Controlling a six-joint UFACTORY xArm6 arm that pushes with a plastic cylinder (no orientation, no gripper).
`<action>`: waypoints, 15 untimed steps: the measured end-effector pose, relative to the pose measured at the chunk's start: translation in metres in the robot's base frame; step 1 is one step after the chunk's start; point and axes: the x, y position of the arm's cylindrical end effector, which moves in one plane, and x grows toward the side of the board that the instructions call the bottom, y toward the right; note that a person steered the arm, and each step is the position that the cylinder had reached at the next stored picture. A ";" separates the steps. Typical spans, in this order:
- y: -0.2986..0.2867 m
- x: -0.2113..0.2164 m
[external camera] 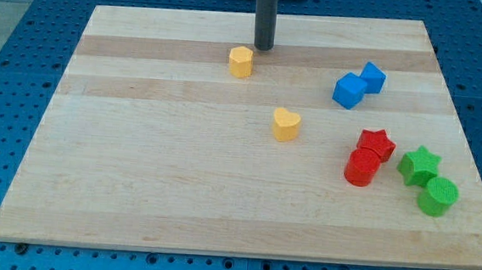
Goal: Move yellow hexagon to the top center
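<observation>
The yellow hexagon (pixel 241 61) lies near the board's top edge, a little left of centre. My tip (pixel 264 47) stands just up and to the right of it, close to it but with a narrow gap showing. The yellow heart (pixel 286 124) lies alone near the board's middle, well below the tip.
A blue cube and a blue triangle touch each other at the upper right. A red star (pixel 376 144) and a red cylinder (pixel 361 168) sit at the right, beside a green star (pixel 418 164) and a green cylinder (pixel 437 196). The wooden board (pixel 138 145) has blue pegboard around it.
</observation>
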 end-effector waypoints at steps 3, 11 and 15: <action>0.004 0.082; -0.038 0.061; -0.023 0.020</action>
